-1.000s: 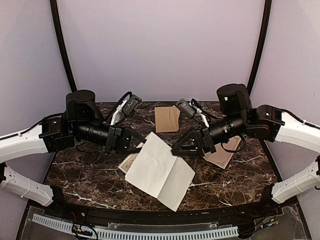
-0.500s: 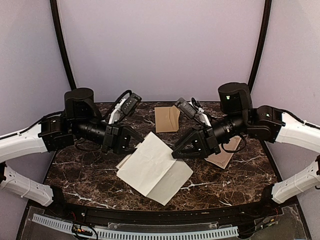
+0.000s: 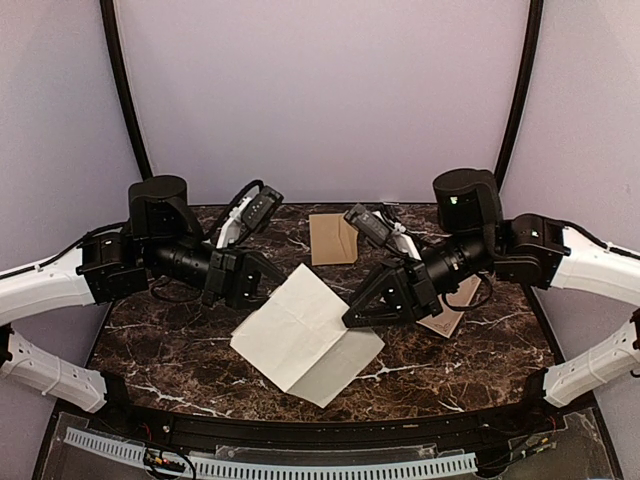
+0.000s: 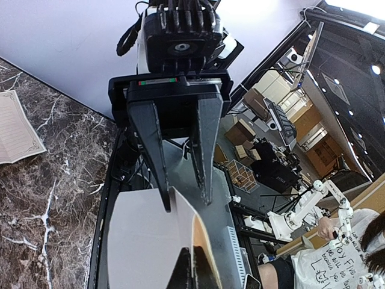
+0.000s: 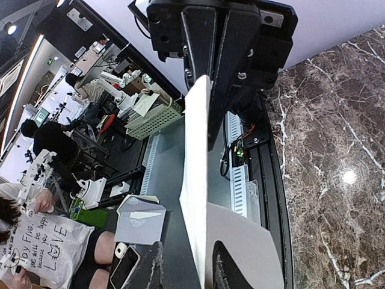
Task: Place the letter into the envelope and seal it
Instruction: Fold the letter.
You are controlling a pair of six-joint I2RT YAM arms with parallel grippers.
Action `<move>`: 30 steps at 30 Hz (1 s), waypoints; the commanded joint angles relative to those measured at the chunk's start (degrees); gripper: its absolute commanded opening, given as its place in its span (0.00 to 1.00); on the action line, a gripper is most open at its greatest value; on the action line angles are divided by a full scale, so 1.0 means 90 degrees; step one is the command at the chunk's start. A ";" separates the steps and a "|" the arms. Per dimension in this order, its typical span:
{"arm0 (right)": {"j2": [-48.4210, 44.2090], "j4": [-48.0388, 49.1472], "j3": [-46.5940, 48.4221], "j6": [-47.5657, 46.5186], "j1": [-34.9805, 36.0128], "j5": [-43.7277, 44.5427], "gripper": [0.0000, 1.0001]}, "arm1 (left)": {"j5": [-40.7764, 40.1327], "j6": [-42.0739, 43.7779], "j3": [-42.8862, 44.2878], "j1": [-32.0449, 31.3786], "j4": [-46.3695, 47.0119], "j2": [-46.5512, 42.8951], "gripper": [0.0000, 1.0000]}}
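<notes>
- Spanning the space between the two arms over the table (image 3: 150, 335), the letter (image 3: 300, 340) is a pale, matte, four-cornered sheet. Fold creases divide it into panels, and its plain side faces up in the top view. Whether its near corner touches the tabletop cannot be told.
- The left gripper (image 3: 274, 286) has its black, tapered fingers pressed together on the sheet's far-left edge, pinching the paper.
- The right gripper (image 3: 352, 318) stands at the sheet's right edge with its fingers apart. The left wrist view shows a clear gap between the two dark, wedge-shaped tips, with the paper's edge running between them.
- The envelope (image 3: 333, 238), a flat kraft-brown rectangle, lies at the far middle of the table, well apart from the letter.
- The tabletop is glossy dark-brown marble with white veins.
- A cream sheet (image 4: 15, 129) with a thin ornate border lies flat on the marble in the left wrist view.
</notes>
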 commanded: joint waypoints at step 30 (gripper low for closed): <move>-0.1271 0.2847 -0.1383 0.1300 -0.0159 0.4230 0.00 | -0.3968 -0.0968 -0.1368 0.0519 0.0839 -0.2018 0.93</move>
